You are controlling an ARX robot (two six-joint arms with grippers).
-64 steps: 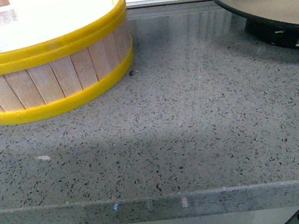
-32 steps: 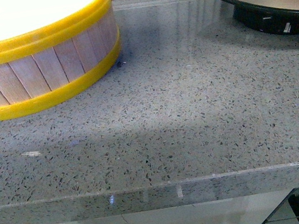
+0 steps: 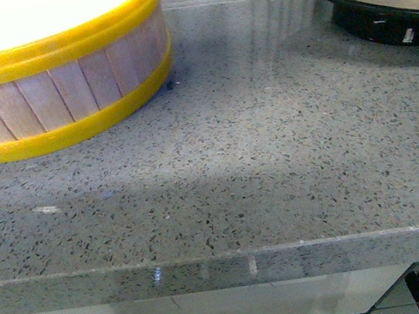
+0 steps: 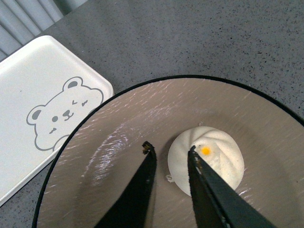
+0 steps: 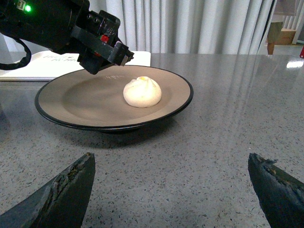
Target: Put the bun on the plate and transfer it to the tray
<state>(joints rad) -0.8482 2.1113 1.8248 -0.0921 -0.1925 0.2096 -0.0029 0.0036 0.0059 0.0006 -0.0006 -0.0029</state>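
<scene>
Hovering above bun [image 4: 219, 153] and plate [image 4: 114, 128] — left gripper [image 4: 170, 148], jaws apart.

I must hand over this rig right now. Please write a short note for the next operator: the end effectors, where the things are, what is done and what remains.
Left end effector: open and empty, over the plate, fingertips close beside the bun.
Right end effector: wide open and empty, low over the counter, facing the plate.
Things: the bun lies on the plate, a little off its centre. The plate stands on the counter next to the tray, not on it.
Done: bun on plate.
Left to do: grasp the plate and move it onto the tray.
</scene>
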